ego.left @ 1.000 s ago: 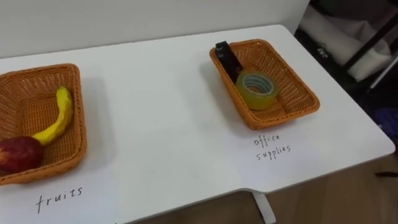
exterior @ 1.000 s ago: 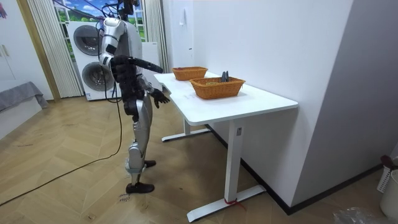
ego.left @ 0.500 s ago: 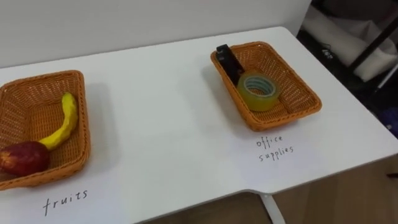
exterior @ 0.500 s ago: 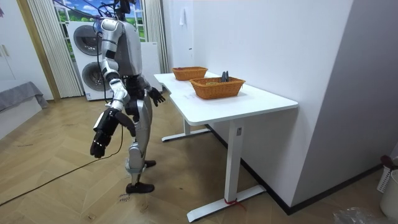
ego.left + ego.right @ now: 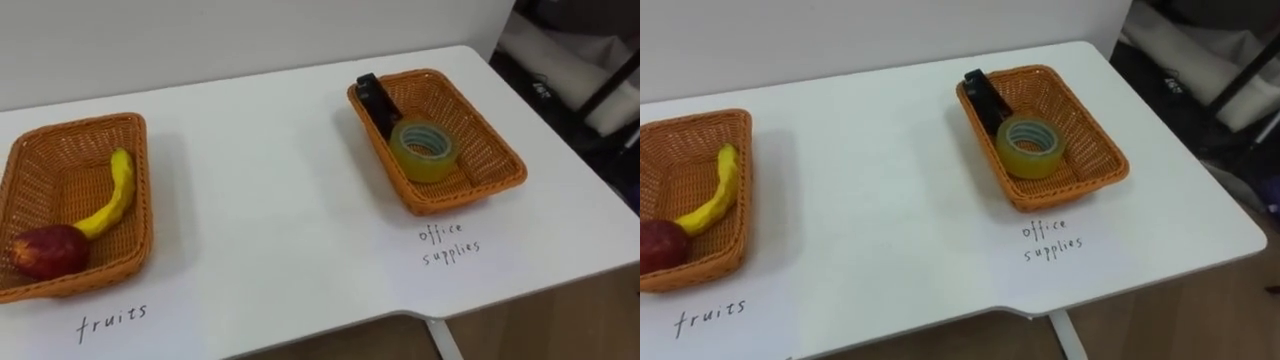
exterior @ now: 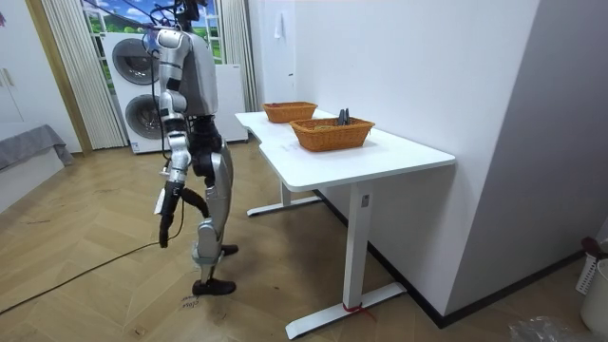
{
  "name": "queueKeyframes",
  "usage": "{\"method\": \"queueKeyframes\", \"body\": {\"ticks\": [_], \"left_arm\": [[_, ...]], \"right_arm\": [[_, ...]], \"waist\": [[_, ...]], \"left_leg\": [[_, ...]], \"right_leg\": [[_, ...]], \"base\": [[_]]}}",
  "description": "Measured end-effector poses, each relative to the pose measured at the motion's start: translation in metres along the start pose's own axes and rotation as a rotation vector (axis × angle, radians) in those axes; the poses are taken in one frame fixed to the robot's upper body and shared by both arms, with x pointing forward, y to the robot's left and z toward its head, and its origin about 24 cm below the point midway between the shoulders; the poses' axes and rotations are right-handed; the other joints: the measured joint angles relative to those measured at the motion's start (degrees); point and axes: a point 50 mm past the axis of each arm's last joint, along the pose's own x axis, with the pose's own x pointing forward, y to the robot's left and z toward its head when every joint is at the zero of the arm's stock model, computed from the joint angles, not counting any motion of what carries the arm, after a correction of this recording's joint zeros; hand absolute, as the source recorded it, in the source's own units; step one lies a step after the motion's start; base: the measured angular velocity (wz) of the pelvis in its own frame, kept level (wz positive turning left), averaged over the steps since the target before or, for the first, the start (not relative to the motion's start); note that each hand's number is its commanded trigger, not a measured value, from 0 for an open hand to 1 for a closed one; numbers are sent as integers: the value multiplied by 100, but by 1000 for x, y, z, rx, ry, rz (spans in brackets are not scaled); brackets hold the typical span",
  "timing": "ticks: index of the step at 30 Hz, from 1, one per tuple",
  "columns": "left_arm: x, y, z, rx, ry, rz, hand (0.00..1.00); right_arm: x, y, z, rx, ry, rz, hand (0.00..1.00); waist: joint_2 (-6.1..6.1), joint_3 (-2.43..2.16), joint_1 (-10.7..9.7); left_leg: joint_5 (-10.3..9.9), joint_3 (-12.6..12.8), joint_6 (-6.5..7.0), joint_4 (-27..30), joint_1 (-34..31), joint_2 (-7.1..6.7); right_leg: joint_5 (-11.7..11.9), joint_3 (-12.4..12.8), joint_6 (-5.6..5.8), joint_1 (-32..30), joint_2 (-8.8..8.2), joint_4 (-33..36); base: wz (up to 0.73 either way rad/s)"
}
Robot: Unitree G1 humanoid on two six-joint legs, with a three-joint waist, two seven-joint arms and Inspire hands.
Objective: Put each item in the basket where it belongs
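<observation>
Left eye view: banana (image 5: 112,195) and red fruit (image 5: 48,250) lie in the fruit basket (image 5: 75,122), handwritten "fruits". Tape roll (image 5: 425,166) and black stapler (image 5: 375,98) lie in the office basket (image 5: 500,150), "office supplies". Judge the tape light and stiff; grip it across the ring. Room view: right hand (image 6: 163,233) hangs low, and you cannot tell its fingers.

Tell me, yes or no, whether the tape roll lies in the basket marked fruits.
No, the tape roll lies in the office supplies basket, next to a black item.
</observation>
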Motion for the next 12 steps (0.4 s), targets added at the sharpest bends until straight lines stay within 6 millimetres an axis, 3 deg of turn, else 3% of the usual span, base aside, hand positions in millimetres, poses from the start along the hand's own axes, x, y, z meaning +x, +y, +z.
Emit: {"method": "queueKeyframes", "body": {"ticks": [12], "left_arm": [[2, -13, -2, -135, 98, -117, 0]], "right_arm": [[-12, 40, -31, -749, 31, 420, 0]], "waist": [[112, -15, 515]], "left_leg": [[-17, -24, -6, 156, -79, 1]], "right_leg": [[-4, -90, -7, 5, -17, -11]], "base": [[2]]}}
